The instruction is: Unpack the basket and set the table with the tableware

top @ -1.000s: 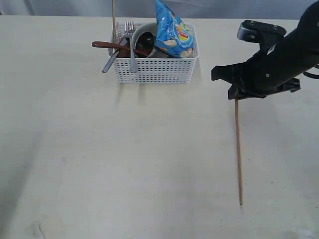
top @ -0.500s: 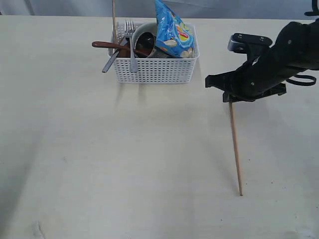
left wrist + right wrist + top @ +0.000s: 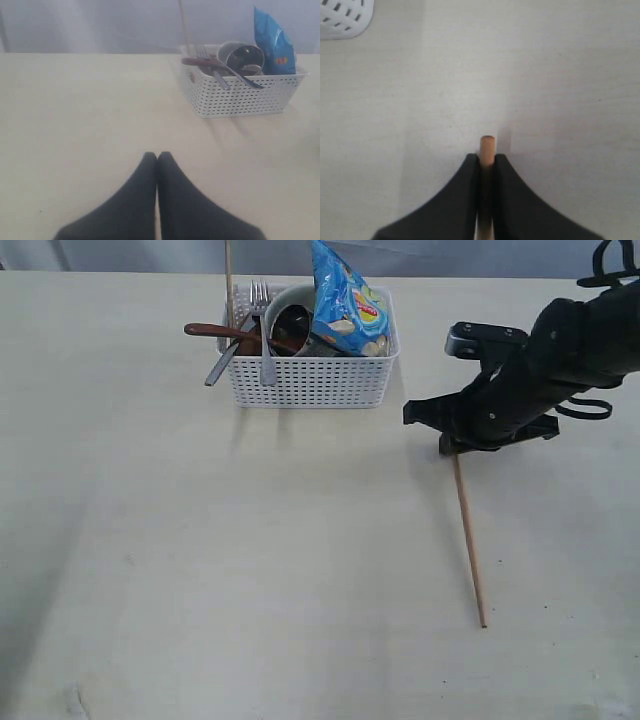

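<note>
While the right hand [image 3: 452,444] is clamped on the top end of one chopstick [image 3: 468,540], we're mid-placement of the first item: the stick slants down from the jaws and its lower tip looks to be touching the table [image 3: 200,570] on the right side, towards the near edge as the exterior view shows it. It isn't lying flat yet. The basket [image 3: 310,380] sits near the far edge, about mid-width, well apart from the stick, and looks otherwise still packed. It holds the second chopstick [image 3: 229,285] upright at one corner, fork [image 3: 265,340], knife [image 3: 222,365], wooden spoon [image 3: 215,331], steel cup [image 3: 290,315] and the blue snack bag [image 3: 345,300]. I can't make out the plate or bowl from here. The left hand [image 3: 157,156] is closed on nothing, well above bare table and facing the basket. My read of the next move: drop the held end until the stick lies flat, then part the jaws gently so it doesn't roll. After that, go back for the upright chopstick and lay it alongside. That one is thin and needs a square pinch.
</note>
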`<state>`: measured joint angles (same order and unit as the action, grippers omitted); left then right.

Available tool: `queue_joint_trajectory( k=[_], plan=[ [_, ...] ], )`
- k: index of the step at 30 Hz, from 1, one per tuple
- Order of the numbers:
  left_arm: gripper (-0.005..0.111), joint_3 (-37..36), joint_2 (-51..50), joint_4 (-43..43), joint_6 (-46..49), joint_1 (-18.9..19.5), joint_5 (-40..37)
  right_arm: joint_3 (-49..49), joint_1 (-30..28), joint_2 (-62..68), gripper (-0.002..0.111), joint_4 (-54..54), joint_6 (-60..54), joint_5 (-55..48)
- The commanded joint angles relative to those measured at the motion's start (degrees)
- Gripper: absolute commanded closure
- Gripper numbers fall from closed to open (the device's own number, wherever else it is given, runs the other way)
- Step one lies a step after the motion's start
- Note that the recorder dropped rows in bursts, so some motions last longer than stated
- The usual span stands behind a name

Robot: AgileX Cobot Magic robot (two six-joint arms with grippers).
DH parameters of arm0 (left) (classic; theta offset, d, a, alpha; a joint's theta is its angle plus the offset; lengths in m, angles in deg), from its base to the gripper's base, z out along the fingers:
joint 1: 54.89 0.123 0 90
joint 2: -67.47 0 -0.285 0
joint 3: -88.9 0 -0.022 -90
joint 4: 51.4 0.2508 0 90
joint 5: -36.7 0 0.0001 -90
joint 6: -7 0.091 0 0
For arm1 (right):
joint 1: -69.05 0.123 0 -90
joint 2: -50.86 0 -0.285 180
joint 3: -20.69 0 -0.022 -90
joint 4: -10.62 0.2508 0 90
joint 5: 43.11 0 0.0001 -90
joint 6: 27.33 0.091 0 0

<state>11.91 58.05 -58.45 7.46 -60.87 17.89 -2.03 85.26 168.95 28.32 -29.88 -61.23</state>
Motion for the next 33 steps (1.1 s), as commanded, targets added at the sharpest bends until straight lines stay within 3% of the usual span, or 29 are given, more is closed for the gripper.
queue_joint_trajectory(
  k=[1,5,7,19,27,33],
  plan=[
    [0.107,-0.2,0.3,-0.1,-0.5,0.1,0.5,0.2,0.1,0.4,0.102,1.0,-0.5,0.4],
    [0.107,-0.2,0.3,-0.1,-0.5,0.1,0.5,0.2,0.1,0.4,0.073,2.8,-0.5,0.6],
    [0.107,-0.2,0.3,-0.1,-0.5,0.1,0.5,0.2,0.1,0.4,0.064,2.8,-0.5,1.2],
    [0.107,-0.2,0.3,-0.1,-0.5,0.1,0.5,3.1,-0.1,-7.0,0.065,2.0,0.1,3.1],
    [0.107,-0.2,0.3,-0.1,-0.5,0.1,0.5,17.5,-0.1,-10.9,0.064,1.2,-3.9,-10.8],
    [0.107,-0.2,0.3,-0.1,-0.5,0.1,0.5,27.0,-0.1,-10.9,0.055,1.2,-8.4,-18.7]
  ],
)
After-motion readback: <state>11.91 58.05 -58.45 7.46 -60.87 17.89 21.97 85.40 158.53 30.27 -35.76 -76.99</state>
